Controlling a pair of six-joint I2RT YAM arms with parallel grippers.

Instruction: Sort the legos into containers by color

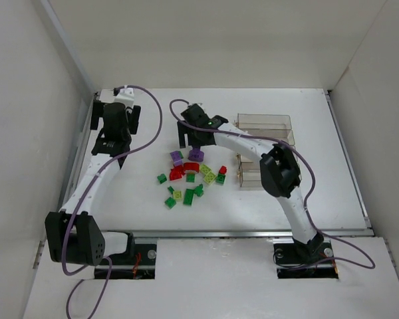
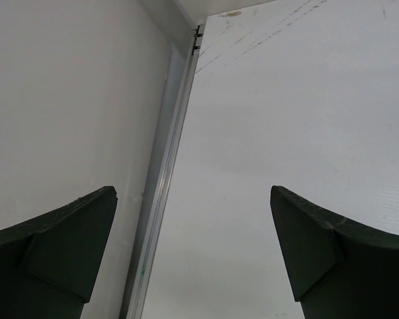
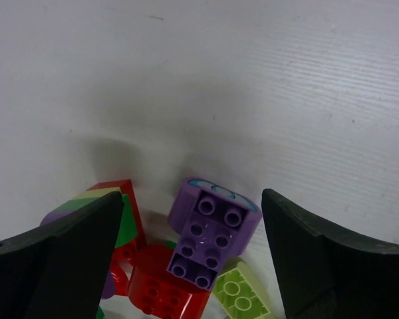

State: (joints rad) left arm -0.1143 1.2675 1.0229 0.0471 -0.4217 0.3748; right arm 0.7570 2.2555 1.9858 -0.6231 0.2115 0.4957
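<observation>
Hovering at the 12 o'clock edge of the scattered legos, the right gripper stands with its jaws spread wide, gripping nothing. A purple brick lies studs-up on the white table directly below the gap, touching neither finger. It leans on a red brick at its 7 o'clock, with a yellow-green brick at its 5 o'clock. Seen from above, the pile of purple, red, yellow-green and dark green pieces sits mid-table. The clear containers, joined in one block, stand near it at 3 o'clock. They hold no bricks. The left gripper sits well apart in the table's 10 o'clock corner. Its jaws are fully apart and empty, facing bare tabletop beside the metal rail along the wall.
</observation>
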